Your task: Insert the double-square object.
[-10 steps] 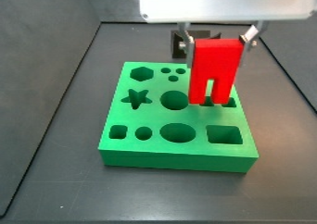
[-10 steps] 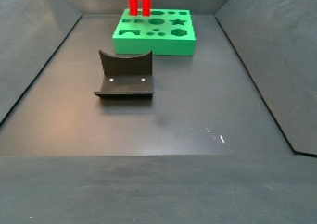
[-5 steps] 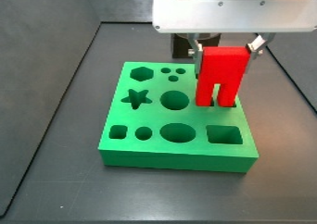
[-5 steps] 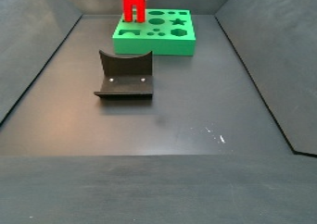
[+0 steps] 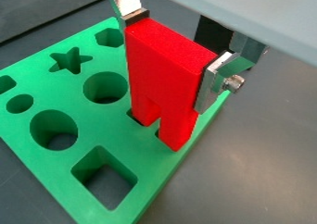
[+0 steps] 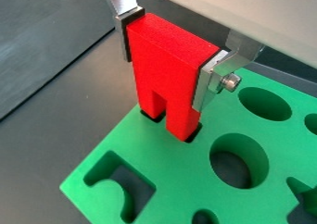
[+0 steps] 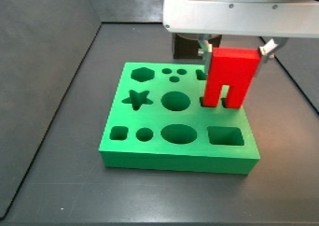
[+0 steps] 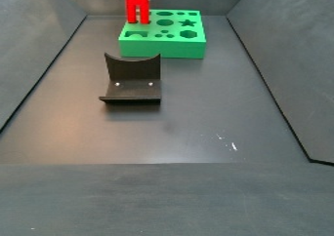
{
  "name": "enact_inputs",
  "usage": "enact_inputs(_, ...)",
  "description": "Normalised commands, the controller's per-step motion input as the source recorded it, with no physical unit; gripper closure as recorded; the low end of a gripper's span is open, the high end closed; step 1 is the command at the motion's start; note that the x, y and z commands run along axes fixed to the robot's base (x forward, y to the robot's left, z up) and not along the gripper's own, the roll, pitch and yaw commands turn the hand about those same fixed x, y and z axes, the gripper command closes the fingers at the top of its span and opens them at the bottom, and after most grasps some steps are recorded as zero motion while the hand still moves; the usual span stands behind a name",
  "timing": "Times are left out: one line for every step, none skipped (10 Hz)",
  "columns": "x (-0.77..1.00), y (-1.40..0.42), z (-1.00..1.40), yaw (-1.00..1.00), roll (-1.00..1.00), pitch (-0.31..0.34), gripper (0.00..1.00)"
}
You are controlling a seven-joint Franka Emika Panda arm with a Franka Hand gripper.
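Currently the dark tabletop (image 8: 196,172) is mostly bare. The fixture (image 8: 131,80) stands mid-floor, well apart from the action and unused.

The green board (image 7: 149,141) lies flat at the far end of the tabletop in a side view (image 8: 177,47). Its top face carries shaped cut-outs: a star (image 7: 137,100), a hexagon (image 7: 141,75), several round holes, a rounded square (image 7: 225,135) near one corner.

The double-square object (image 7: 229,76) is upright, legs down, over the board's edge region. In both wrist views (image 5: 168,75) (image 6: 170,68) the two legs reach down toward the board's top face near a pair of dark square sockets; the leg tips are still above the board, slightly off the sockets. The block's whole height stands above the board.

The tool (image 5: 173,44) is clamped on the upper part of the red block, one silver finger (image 5: 218,78) flat against each side face.

Judgement on progress: pick-up and transport done; alignment looks close, legs still slightly off the sockets. Insertion has not begun. What is left: shift the legs over the sockets, press straight down until the legs seat fully, then release and withdraw. Main risk: slight tilt jamming a leg on a socket rim.
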Motion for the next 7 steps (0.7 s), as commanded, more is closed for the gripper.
enact_inputs(0.28, -0.12, -0.27, 0.0, -0.06, 0.021, 1.0)
enact_inputs(0.18, -0.03, -0.29, 0.08, -0.05, 0.031, 1.0)
enact_inputs(0.01, 0.01, -0.24, 0.25, -0.1, 0.021, 1.0)
enact_inputs(-0.06, 0.21, -0.13, 0.17, -0.23, 0.0, 1.0)
enact_inputs(-0.15, 0.15, -0.08, 0.12, -0.23, 0.0, 1.0)
enact_inputs(-0.14, 0.13, -0.07, 0.25, -0.21, 0.0, 1.0)
enact_inputs(-0.16, 0.11, -0.06, 0.21, -0.19, 0.0, 1.0)
